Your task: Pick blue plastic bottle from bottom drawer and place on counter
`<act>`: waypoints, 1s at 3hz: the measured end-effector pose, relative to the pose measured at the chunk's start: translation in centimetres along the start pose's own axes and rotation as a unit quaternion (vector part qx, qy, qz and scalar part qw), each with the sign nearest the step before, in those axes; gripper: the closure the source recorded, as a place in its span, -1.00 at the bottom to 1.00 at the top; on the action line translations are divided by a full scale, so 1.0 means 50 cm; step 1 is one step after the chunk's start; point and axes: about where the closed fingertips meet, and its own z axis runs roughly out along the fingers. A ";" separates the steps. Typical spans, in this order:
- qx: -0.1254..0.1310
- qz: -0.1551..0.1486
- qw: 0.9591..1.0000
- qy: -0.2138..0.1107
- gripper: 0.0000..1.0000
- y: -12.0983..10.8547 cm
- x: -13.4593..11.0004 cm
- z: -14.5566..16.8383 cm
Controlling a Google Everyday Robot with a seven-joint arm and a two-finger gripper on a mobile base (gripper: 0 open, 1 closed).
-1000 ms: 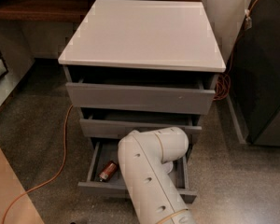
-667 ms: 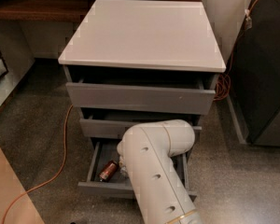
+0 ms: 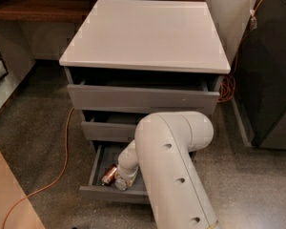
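Observation:
The bottom drawer stands pulled open under two larger grey drawers. My white arm reaches down into it from the right, and my gripper is low inside the drawer, largely hidden by the arm. Right below the gripper's end a small pale greyish shape shows, which looks like the blue plastic bottle. It lies against the drawer's front wall, and I cannot tell whether it is held. The white counter on top of the cabinet is bare.
A copper-red can lies in the bottom drawer just left of the gripper. An orange cable runs over the floor at the left. A dark cabinet stands at the right, and a brown wooden shelf at the back left.
My arm's elbow has swung up and to the right. The wrist and gripper now show inside the bottom drawer beside the can.

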 end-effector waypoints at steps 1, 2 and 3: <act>0.035 -0.007 0.999 -0.009 1.00 0.024 -0.034 -0.083; 0.080 -0.029 0.996 -0.013 1.00 0.054 -0.067 -0.199; 0.113 -0.043 0.992 -0.020 1.00 0.062 -0.093 -0.286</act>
